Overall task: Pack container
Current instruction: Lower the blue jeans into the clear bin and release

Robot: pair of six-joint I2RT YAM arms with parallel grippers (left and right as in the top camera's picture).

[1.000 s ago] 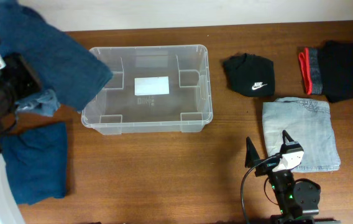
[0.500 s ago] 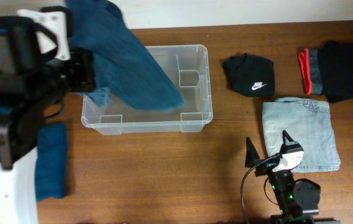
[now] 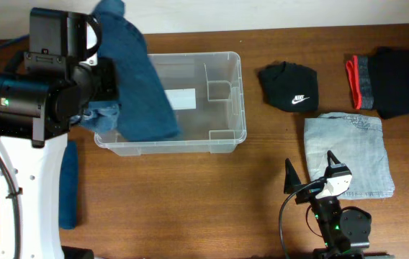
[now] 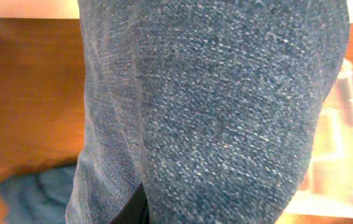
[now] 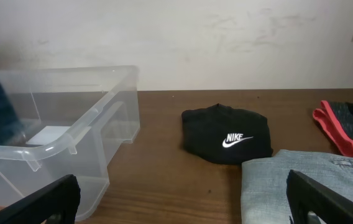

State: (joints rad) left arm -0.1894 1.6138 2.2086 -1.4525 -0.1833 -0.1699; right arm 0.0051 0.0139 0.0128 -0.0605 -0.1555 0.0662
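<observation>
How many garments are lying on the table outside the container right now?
4: a black Nike piece right of the container, a black-and-red one far right, light jeans nearer the robot, and a dark blue one at the left, mostly hidden under the left arm.

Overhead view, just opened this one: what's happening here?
The left arm holds a blue denim garment lifted over the left end of the clear container, which otherwise looks unpacked. The right gripper sits open near the front of the table, beside folded light jeans. A black Nike garment, a black item with a red band and a dark blue cloth lie outside the container.
</observation>
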